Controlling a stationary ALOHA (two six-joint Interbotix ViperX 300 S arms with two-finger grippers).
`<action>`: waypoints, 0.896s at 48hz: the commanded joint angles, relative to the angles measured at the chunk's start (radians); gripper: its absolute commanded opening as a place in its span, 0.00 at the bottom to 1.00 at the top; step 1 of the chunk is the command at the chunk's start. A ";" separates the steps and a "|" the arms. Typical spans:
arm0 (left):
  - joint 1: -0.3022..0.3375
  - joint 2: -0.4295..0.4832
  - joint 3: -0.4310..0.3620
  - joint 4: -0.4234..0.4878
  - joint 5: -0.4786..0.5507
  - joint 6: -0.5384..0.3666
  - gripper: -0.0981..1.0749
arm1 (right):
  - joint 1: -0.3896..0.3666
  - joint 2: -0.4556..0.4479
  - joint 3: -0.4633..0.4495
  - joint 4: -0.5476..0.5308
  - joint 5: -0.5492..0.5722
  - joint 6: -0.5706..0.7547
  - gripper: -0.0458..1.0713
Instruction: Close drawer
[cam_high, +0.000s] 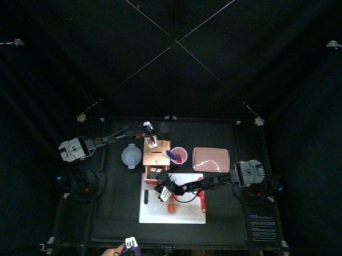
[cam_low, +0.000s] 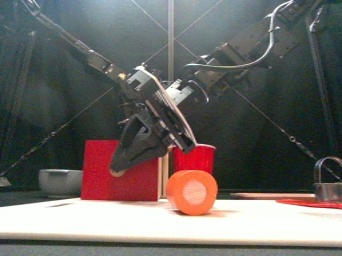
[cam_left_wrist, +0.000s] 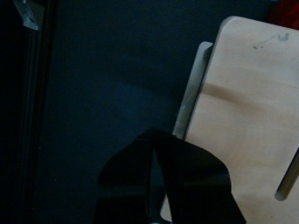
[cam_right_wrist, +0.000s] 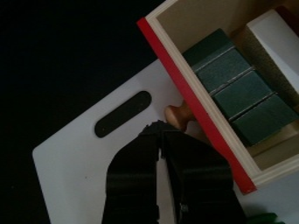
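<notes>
From the front I see an orange roll (cam_low: 193, 191) nearest on the white mat (cam_low: 174, 222), then R gripper (cam_right_wrist: 159, 133) w/ jaws pinched narrow at the red-fronted drawer (cam_right_wrist: 222, 87), which sits pulled out, mid-table, and L gripper (cam_left_wrist: 152, 150) w/ jaws together beside the tan cabinet (cam_left_wrist: 251, 96).

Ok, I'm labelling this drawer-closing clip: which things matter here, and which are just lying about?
Job in hand: drawer; its knob; cabinet; right gripper.
Lying about: pink plate; white board; orange roll; grey bowl.
</notes>
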 joint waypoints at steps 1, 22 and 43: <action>-0.003 -0.008 -0.002 0.000 0.002 0.000 0.52 | -0.038 -0.052 -0.011 -0.003 0.015 -0.048 0.11; -0.002 -0.008 0.009 0.000 -0.014 0.000 0.52 | -0.091 -0.041 -0.071 0.319 0.117 -0.515 0.11; 0.000 -0.006 0.012 0.003 -0.028 0.000 0.52 | -0.097 0.023 -0.215 0.623 0.219 -0.931 0.11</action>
